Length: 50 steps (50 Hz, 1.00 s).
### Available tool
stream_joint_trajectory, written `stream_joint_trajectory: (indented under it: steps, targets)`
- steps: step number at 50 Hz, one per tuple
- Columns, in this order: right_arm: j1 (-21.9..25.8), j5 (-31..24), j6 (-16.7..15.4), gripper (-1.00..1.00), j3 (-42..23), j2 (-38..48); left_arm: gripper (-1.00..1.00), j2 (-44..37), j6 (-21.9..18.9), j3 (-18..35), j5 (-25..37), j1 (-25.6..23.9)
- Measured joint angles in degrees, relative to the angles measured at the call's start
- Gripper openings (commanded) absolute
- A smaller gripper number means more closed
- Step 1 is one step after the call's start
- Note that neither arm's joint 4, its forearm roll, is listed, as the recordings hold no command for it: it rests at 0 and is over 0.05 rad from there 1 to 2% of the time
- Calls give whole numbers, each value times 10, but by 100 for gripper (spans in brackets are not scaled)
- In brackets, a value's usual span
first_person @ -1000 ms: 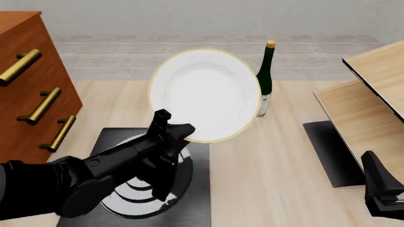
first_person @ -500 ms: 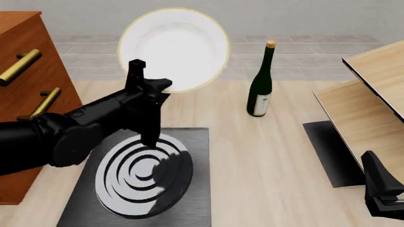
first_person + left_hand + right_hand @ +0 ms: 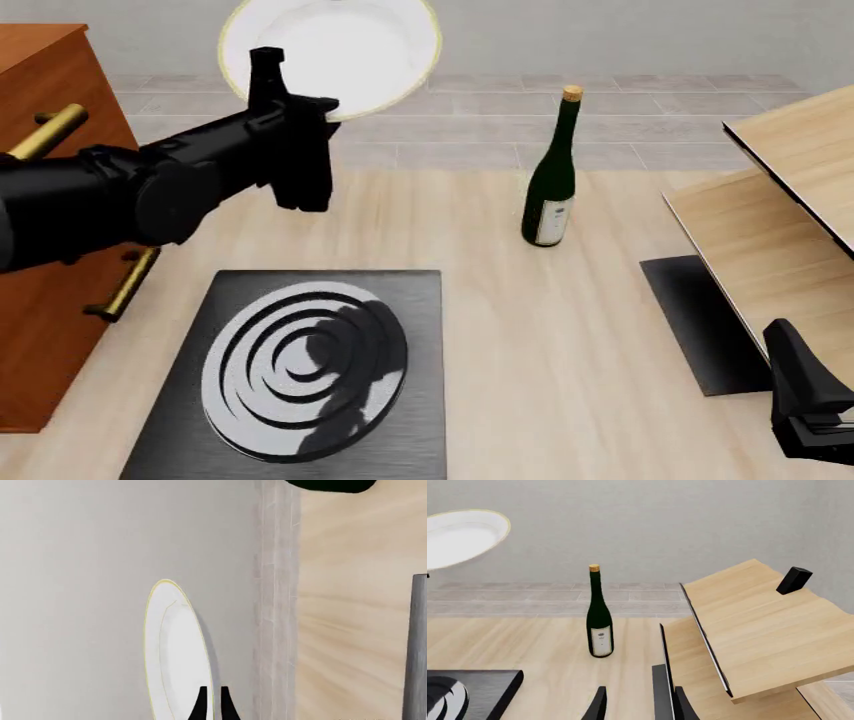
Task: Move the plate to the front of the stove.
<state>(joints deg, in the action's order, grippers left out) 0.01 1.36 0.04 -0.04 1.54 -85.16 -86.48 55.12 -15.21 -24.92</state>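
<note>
The round white plate [image 3: 350, 45] with a thin gold rim hangs tilted in the air above the table's far side, beyond the stove. My left gripper [image 3: 271, 72] is shut on its near rim. The left wrist view shows the plate [image 3: 175, 655] edge-on, with the fingertips [image 3: 199, 709] pinching its rim. The black stove [image 3: 300, 375] with silver rings lies flat at the front left; its corner [image 3: 474, 690] also shows in the right wrist view. My right gripper [image 3: 807, 400] rests low at the front right, open [image 3: 637, 707] and holding nothing.
A dark green wine bottle [image 3: 550, 170] stands upright right of centre. A wooden drawer cabinet [image 3: 54, 200] with brass handles fills the left edge. A plain black mat [image 3: 697, 322] lies under a tilted wooden shelf [image 3: 787, 200] on the right, which carries a small black block [image 3: 794, 580].
My left arm has carried the plate up, to the left and farther from me, from over the stove to high over the far side. The stove's rings are now uncovered. The right arm has not moved.
</note>
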Motion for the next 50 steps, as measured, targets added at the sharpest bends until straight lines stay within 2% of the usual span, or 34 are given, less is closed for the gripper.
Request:
stream_joint_trajectory:
  steps: [19,50]
  targets:
    - [0,0,0,100,0,0,-100,-55,29,69,80,28]
    - [0,0,0,100,0,0,-100,-128,64,120,109,54]
